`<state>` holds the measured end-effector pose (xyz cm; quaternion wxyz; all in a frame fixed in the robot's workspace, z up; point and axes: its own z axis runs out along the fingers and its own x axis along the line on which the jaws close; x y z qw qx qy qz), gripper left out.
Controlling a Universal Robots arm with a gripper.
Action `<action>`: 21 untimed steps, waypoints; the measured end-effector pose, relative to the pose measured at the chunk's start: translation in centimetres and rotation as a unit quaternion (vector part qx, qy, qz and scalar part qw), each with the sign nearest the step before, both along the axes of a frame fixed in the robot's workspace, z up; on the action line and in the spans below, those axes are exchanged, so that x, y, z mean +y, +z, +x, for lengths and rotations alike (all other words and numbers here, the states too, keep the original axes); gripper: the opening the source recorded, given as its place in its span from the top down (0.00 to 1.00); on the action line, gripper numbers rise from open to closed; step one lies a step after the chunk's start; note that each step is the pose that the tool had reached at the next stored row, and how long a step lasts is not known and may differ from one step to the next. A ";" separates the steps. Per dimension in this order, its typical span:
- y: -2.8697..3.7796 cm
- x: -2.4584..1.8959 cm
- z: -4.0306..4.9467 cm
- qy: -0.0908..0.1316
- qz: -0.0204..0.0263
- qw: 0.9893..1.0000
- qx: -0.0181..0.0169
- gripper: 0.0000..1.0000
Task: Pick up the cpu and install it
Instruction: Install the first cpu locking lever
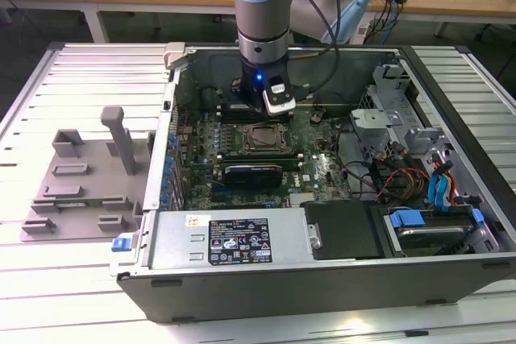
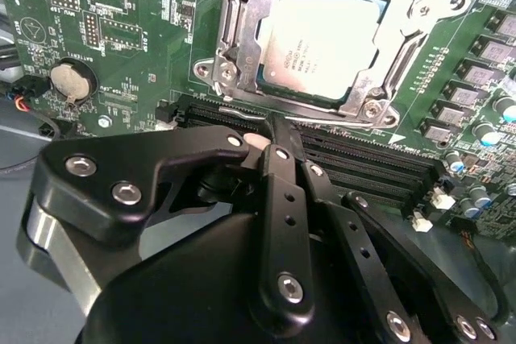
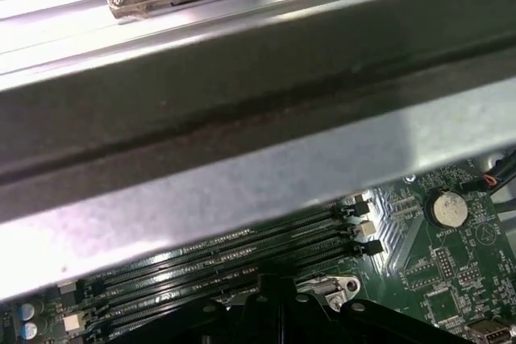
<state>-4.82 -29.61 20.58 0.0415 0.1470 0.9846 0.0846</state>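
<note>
Second wrist view: the cpu (image 2: 322,38), a small flat square chip with a shiny silver metal top and thin pale edge, lies seated inside the bright steel socket frame (image 2: 230,46) on the green motherboard. The black linkage gripper (image 2: 272,130) hangs just beside that frame, over the long black memory slots (image 2: 355,159). Its claw looks clenched, tips drawn together on nothing. In the exterior view the chip sits at 6 o'clock from the arm's wrist, and a grey plastic fixture tray (image 1: 76,191) lies at 9 o'clock, outside the open computer case (image 1: 242,288). Judged light, stiff and thin, with a slick top and probably delicate contacts beneath. The opposite pale edges are the sensible hold, though the frame crowds them. Whether the frame is latched is hard to make out. A grey metal case beam (image 3: 258,118) blocks much of the first wrist view.
</note>
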 end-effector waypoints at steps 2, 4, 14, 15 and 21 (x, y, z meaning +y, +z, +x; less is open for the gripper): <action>-0.04 -0.01 0.00 0.000 -0.001 1.000 0.000 0.89; -0.05 0.02 0.00 -0.004 0.000 1.000 0.000 0.89; -0.05 0.37 0.00 -0.021 0.004 1.000 0.000 0.89; -0.05 0.39 0.00 -0.023 0.004 1.000 0.000 0.89; -0.18 0.39 0.05 -0.028 0.004 1.000 0.000 0.89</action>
